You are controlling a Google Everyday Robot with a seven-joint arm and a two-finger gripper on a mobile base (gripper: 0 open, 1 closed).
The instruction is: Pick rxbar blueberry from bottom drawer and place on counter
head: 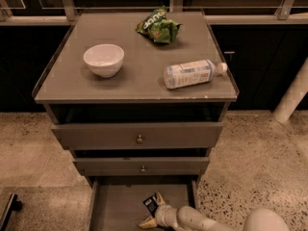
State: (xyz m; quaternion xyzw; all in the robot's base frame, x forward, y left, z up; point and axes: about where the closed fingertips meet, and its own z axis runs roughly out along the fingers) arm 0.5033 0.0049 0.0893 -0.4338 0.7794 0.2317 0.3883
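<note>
The rxbar blueberry [150, 205], a small dark bar with pale lettering, lies on the floor of the open bottom drawer [115, 208], right of its middle. My gripper [152, 211] reaches into the drawer from the lower right. Its pale fingers [146, 222] are spread, one on each side of the bar, which sits between them near the far finger. The bar is still down in the drawer. The counter [137, 83] is the grey cabinet top above.
On the counter stand a white bowl [103, 59] at the left, a green chip bag [158, 27] at the back and a clear bottle [192, 73] lying at the right. Two knobbed drawers [139, 136] stand slightly open above the bottom drawer. A white post [292, 97] stands at the right.
</note>
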